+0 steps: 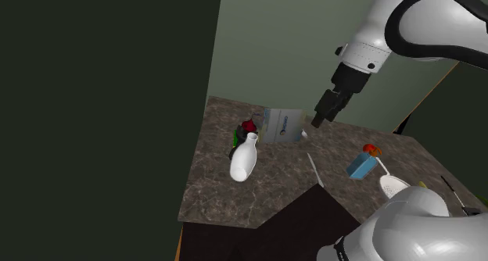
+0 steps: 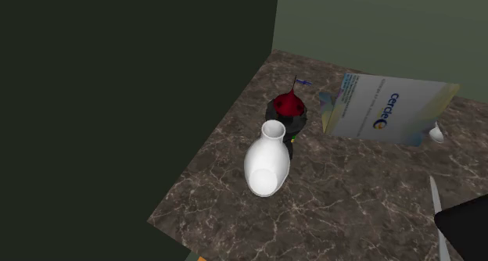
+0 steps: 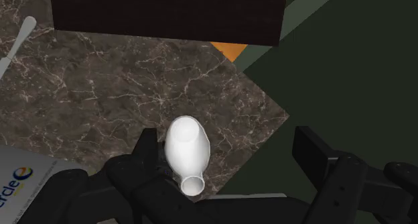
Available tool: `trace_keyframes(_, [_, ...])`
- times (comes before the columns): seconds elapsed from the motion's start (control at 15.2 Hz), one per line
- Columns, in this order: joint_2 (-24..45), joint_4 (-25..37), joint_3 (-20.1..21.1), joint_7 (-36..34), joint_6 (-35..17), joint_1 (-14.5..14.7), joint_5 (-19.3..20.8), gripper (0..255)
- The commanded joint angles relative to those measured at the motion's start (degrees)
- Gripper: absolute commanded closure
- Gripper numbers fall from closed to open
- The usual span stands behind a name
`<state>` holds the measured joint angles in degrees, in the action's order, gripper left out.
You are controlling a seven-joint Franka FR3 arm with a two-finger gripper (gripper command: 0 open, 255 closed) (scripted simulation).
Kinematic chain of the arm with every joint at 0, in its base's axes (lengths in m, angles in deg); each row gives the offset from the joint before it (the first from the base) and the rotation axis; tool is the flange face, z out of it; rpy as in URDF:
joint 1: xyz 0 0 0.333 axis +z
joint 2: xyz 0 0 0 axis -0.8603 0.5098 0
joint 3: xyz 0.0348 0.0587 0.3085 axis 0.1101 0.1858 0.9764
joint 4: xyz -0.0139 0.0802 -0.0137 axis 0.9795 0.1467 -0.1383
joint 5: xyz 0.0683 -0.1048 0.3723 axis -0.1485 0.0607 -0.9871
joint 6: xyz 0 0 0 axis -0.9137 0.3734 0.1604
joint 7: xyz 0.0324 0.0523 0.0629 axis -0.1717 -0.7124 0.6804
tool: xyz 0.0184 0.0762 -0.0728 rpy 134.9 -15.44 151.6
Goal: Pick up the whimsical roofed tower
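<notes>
The tower (image 1: 248, 130) is a small dark toy with a pointed red roof (image 2: 288, 105) and a thin spire. It stands on the marble tabletop (image 1: 274, 181) near the dark wall. A white vase (image 1: 244, 156) lies tilted against its near side. My gripper (image 1: 321, 119) hangs in the air above the table, to the shoulder view's right of the tower and past a printed box (image 1: 281, 125). In the wrist view the gripper (image 3: 231, 152) is open, its black fingers (image 3: 151, 149) wide apart with nothing clasped. The vase (image 3: 186, 152) lies far below, beside the left finger.
The white printed box (image 2: 387, 109) stands just to the shoulder view's right of the tower. A blue block with an orange top (image 1: 362, 164), a white spoon (image 1: 389, 181) and a thin white stick (image 1: 314, 169) lie toward the stand. A dark wall (image 1: 102, 119) borders the table's left edge.
</notes>
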<state>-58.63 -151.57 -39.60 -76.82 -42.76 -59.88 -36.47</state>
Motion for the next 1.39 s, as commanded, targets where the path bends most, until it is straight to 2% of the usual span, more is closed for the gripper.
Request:
trace_keyframes(0.0, [0.0,0.0,0.0,0.0,0.0,0.0,0.0,0])
trace_keyframes(0.33, [6.8,-1.2,-4.8,12.1,-8.8,1.4,3.4,0])
trace_keyframes(0.66, [15.7,0.3,-9.2,23.8,-17.3,3.3,5.2,0])
trace_keyframes(0.99, [26.0,4.2,-12.9,35.6,-24.7,5.5,4.7,0])
trace_keyframes(1.32, [37.0,10.4,-15.4,47.5,-30.3,7.5,2.0,0])
